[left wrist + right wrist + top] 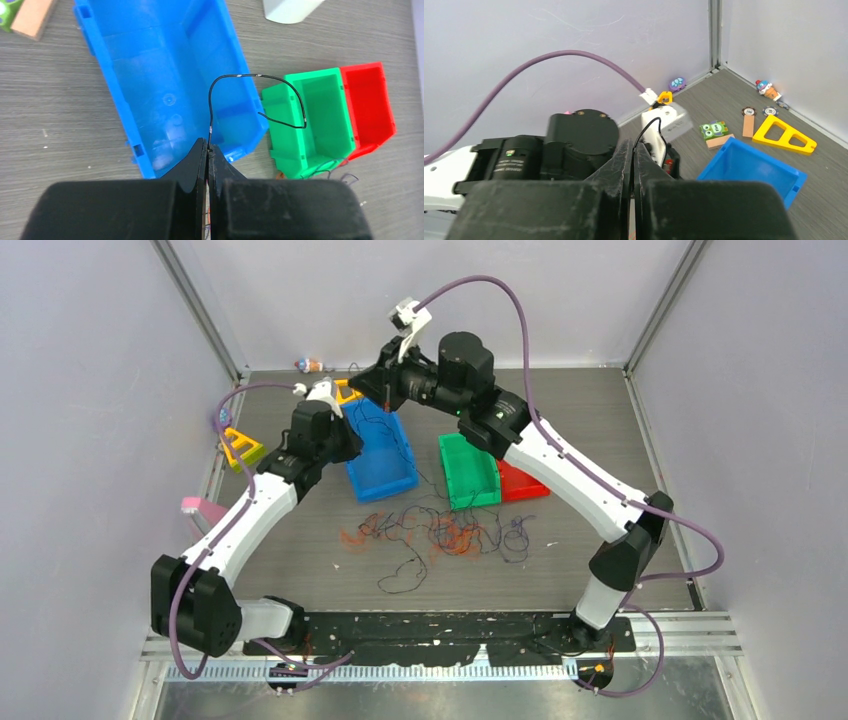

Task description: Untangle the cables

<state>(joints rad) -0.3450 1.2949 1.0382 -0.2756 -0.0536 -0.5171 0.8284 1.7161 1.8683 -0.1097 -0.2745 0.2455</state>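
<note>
A tangle of thin orange, purple and black cables (450,533) lies on the grey table in front of the bins. My left gripper (350,440) hangs above the blue bin (385,455). In the left wrist view it (208,145) is shut on a thin black cable (260,76), whose free end loops over the green bin (310,120). My right gripper (363,388) is raised beside the left wrist. In the right wrist view it (634,145) is shut on a black cable (651,121) that curls up from its tips.
A red bin (522,483) stands right of the green bin (468,470). Yellow triangle toys (240,448), a pink block (200,508) and small toys (769,90) lie along the left and back edges. Grey walls enclose the table.
</note>
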